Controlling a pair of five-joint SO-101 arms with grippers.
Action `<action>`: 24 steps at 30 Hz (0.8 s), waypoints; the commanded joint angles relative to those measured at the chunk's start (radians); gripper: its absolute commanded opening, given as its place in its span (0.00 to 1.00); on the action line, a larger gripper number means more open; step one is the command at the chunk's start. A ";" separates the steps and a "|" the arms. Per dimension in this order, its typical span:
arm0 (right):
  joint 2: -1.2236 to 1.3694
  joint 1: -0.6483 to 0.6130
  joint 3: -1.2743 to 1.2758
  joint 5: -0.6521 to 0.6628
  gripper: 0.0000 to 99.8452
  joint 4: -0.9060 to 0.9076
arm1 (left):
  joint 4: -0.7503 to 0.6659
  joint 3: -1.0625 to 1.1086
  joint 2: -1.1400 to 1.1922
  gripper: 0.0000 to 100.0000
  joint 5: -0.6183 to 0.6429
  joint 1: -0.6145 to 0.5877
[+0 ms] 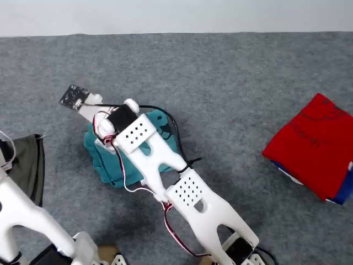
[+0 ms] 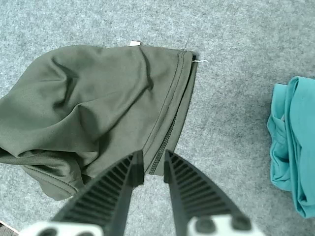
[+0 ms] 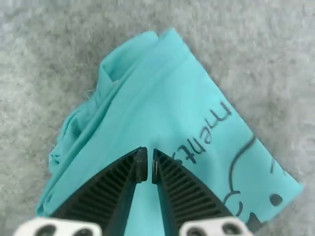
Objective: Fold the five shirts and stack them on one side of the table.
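Jaws: left narrowly apart over olive shirt (image 2: 93,98), right nearly closed over teal shirt (image 3: 162,128)

My right arm (image 1: 190,193) is white plastic dotted with vent holes, trailed by red, white and black cables (image 1: 120,165). My fingers (image 3: 118,191) are black and ribbed.

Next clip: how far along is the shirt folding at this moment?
Done: a folded red shirt lies on a blue shirt at the table's right side, so a stack is begun; I can't count further layers. In hand: the right gripper sits closed over the roughly folded teal shirt mid-table. Left: the green shirt lies crumpled by the left gripper, unfolded, and both shirts must join the stack.
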 commanded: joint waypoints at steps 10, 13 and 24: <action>-0.308 -0.010 0.514 -0.043 0.03 0.039 | -0.012 0.002 -0.031 0.08 -0.048 -0.006; -0.291 -0.022 0.569 -0.077 0.03 0.002 | -0.012 0.002 -0.031 0.08 -0.048 -0.006; -0.147 -0.147 0.454 -0.167 0.01 -0.143 | -0.012 0.002 -0.028 0.08 -0.048 -0.005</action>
